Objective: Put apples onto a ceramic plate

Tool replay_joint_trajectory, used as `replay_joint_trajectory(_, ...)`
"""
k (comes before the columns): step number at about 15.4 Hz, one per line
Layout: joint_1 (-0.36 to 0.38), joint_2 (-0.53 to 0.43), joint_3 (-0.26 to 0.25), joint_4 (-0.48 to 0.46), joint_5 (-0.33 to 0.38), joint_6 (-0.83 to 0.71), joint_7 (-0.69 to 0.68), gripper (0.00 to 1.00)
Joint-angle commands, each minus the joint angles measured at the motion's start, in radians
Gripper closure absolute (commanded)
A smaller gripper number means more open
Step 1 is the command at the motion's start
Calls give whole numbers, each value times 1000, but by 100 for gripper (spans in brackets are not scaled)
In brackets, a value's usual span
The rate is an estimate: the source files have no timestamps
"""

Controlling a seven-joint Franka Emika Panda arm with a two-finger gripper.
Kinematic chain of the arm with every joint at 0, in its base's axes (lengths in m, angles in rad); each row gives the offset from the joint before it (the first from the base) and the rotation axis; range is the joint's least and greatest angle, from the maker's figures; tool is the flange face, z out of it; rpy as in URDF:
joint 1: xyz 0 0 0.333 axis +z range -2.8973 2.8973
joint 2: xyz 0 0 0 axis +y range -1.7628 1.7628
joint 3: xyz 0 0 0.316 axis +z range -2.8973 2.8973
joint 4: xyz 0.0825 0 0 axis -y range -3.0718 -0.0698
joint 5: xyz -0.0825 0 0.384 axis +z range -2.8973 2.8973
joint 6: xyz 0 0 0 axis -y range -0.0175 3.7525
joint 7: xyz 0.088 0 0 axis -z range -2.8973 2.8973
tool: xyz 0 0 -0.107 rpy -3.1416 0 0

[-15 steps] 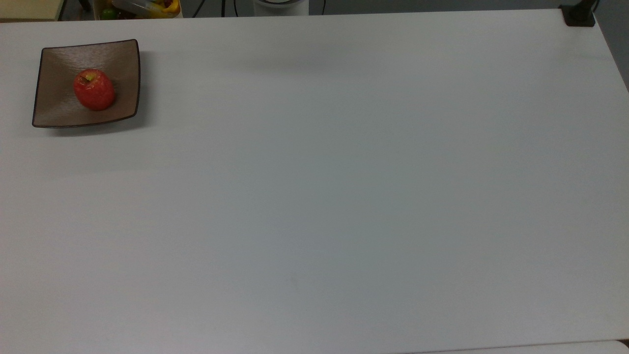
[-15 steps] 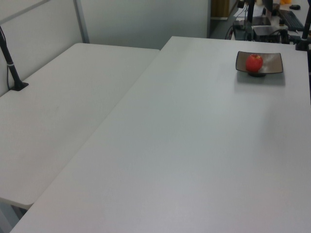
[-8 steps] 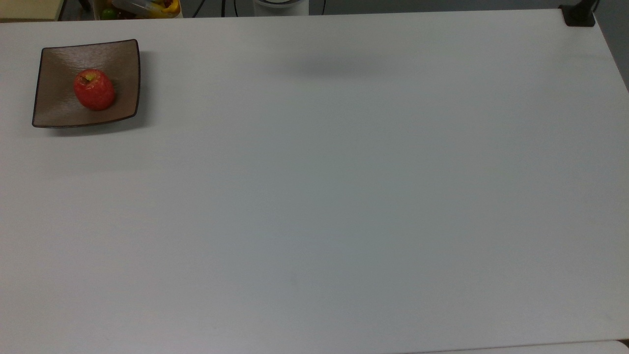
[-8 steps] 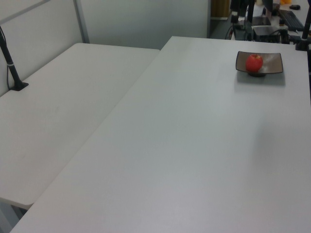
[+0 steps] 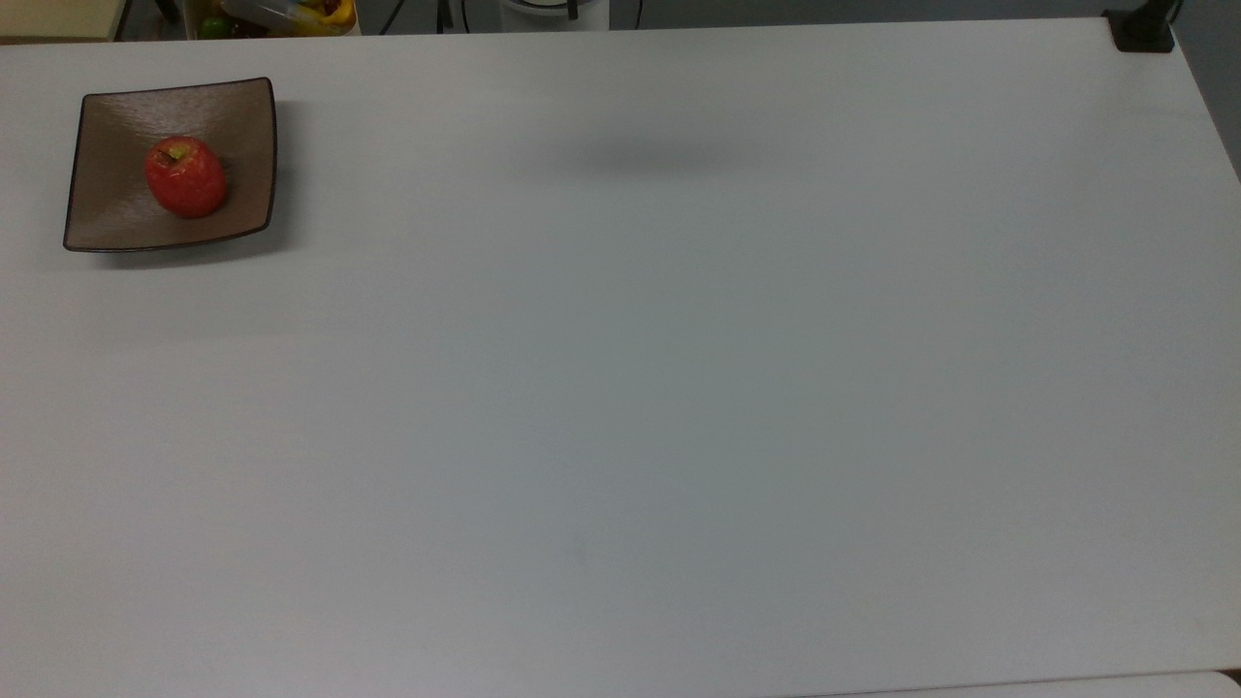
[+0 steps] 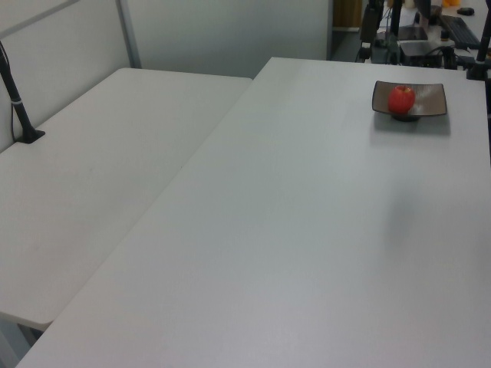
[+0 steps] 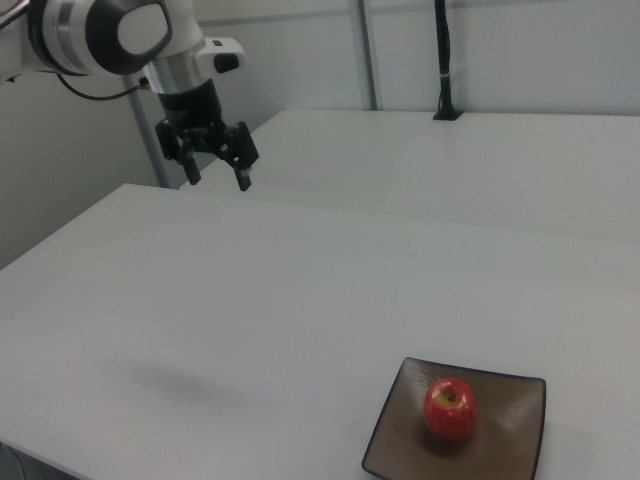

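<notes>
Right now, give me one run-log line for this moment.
red apple: resting on square brown plate | gripper: open, empty, raised above white table, far from plate | task state: apple on plate

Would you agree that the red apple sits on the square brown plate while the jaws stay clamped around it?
Not quite: the apple does sit on the plate, but the right view shows the gripper open, empty and raised far from it.

Top view looks straight down on the bench (image 5: 679, 388). Left view looks along it from a far end, elevated. Right view sits elevated too, apparently nearest the ceramic plate (image 7: 395, 440). All share the plate corner.
</notes>
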Motion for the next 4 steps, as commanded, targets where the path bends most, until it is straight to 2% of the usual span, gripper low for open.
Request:
replay_joint_trajectory(1,15,-25,-41,-26,6,31,-55,0)
replay_joint_trajectory(4,15,-25,-41,-22,6,27,-52,0)
